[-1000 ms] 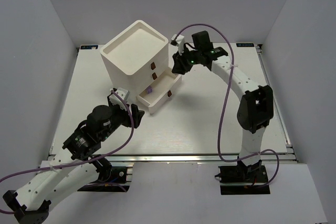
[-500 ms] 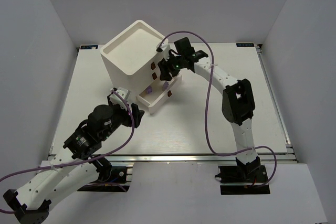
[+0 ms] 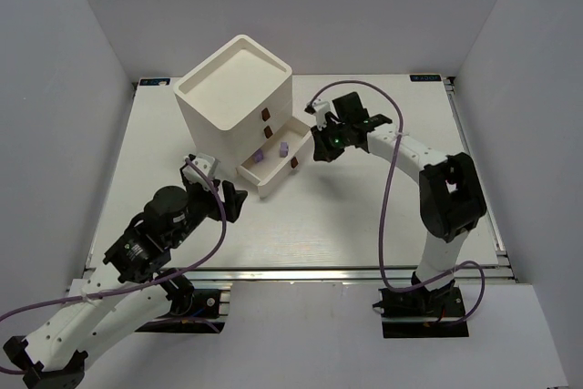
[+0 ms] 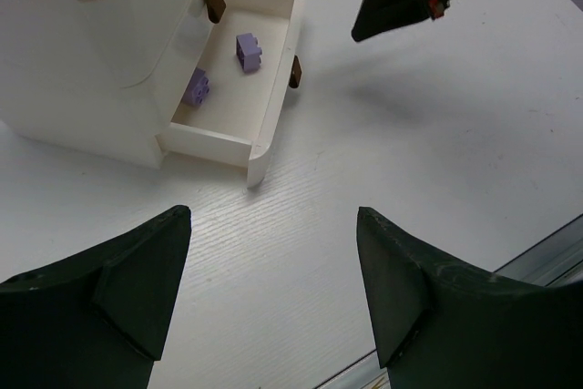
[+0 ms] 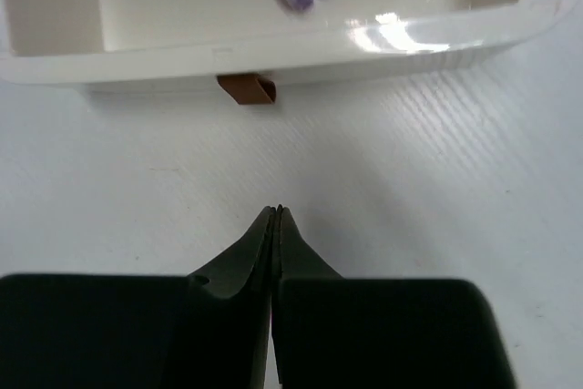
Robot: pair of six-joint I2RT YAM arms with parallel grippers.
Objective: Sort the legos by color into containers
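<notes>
legos (image 4: 247,50) — two, pale purple, studs sideways, lying apart; bottom drawer (image 4: 271,111) — white, open, holding both

the left arm (image 3: 100,312) runs up and right from its base, held high. the left gripper (image 4: 273,216) is spread wide, nothing between its fingers (image 4: 137,280). the right arm (image 3: 444,198) rises from its base, folds at the elbow and stretches left, wrist tipped down. the right gripper (image 5: 276,214) has its fingers pressed together, empty.

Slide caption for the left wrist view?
Open left gripper faces the pulled-out drawer holding two pale purple legos; the shut right gripper hovers just beyond it.
</notes>
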